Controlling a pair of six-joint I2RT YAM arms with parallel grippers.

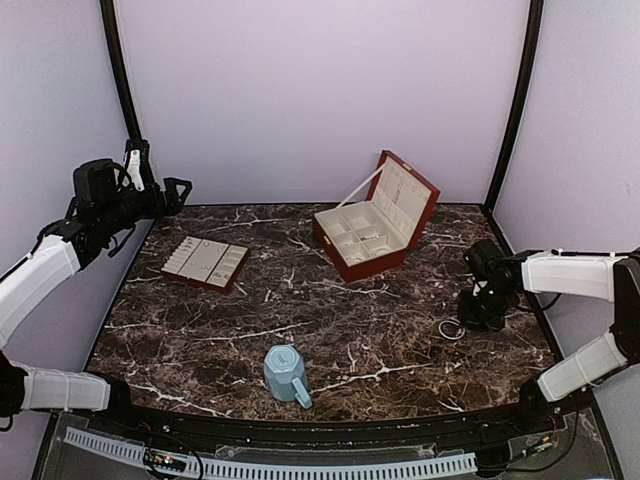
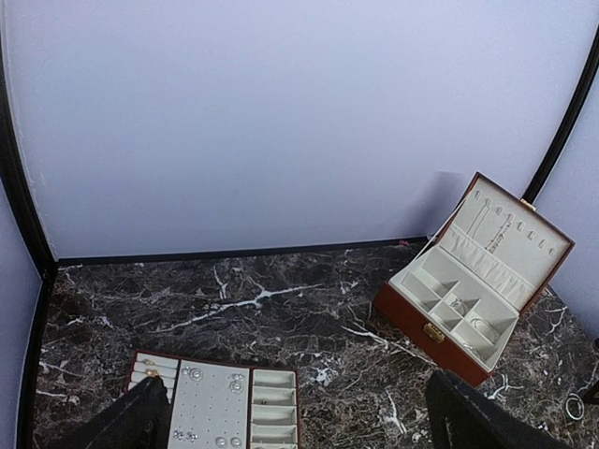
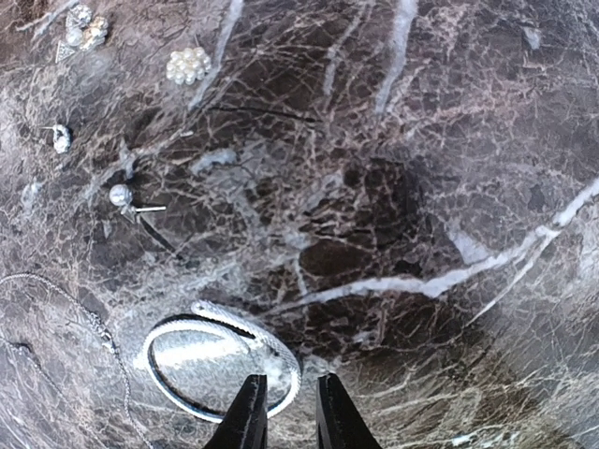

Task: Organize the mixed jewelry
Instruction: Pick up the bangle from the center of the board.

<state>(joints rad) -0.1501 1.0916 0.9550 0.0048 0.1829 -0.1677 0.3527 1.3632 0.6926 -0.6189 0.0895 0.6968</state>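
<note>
A thin silvery bracelet hoop (image 3: 229, 321) lies flat on the dark marble at the right side of the table (image 1: 451, 329). My right gripper (image 3: 291, 412) is down over it. Its fingers stand narrowly apart with the hoop's near-right rim between them and a gap showing on both sides. Small loose pieces lie beyond: a pearl cluster (image 3: 188, 65), a pearl stud (image 3: 122, 195), a tiny silvery bit (image 3: 62, 137) and a fine chain (image 3: 94, 323). My left gripper (image 1: 160, 185) hangs high at the far left, wide open and empty (image 2: 299, 393).
An open brown jewelry box (image 1: 365, 268) with cream compartments stands at the back centre-right. A flat cream-lined tray (image 1: 170, 275) holding studs lies at the back left. A light-blue mug (image 1: 287, 373) stands upside down near the front centre.
</note>
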